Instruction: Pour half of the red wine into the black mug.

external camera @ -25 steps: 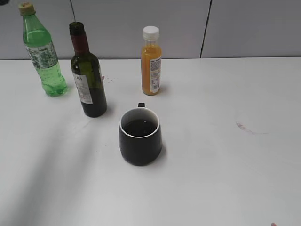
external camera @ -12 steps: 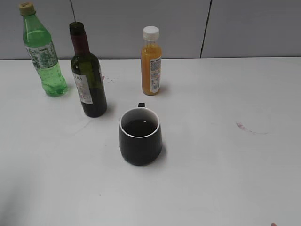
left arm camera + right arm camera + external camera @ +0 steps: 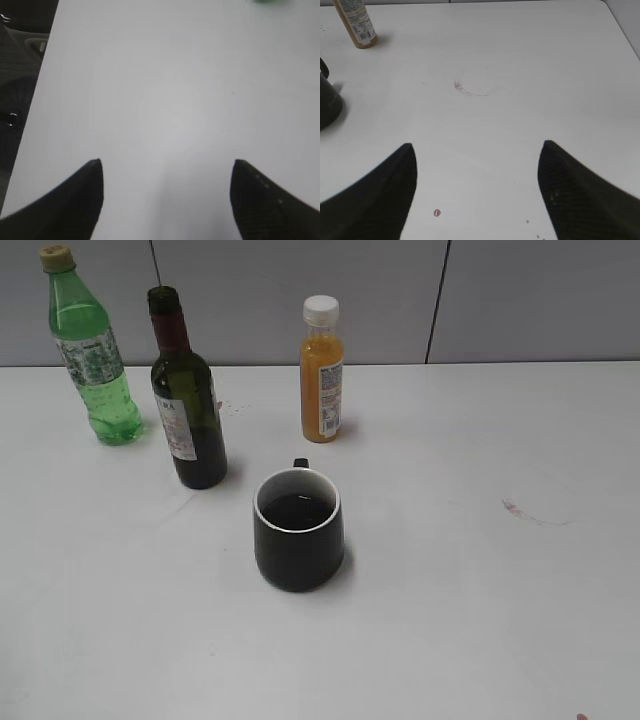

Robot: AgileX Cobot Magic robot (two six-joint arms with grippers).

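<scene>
Standing upright on the tabletop [image 3: 480,620], the wine bottle [image 3: 187,410] is near the black mug [image 3: 298,530], which holds red wine [image 3: 297,510]. The left pincer [image 3: 166,172] and right pincer [image 3: 476,165] are both spread wide, empty.

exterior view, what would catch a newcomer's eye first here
The black mug stands alone at the table's middle, dark liquid inside. Behind it runs a row of three bottles: the light green plastic bottle far left, the dark wine bottle beside it, the orange juice bottle further right. A faint reddish ring stain marks the table on the right.
</scene>
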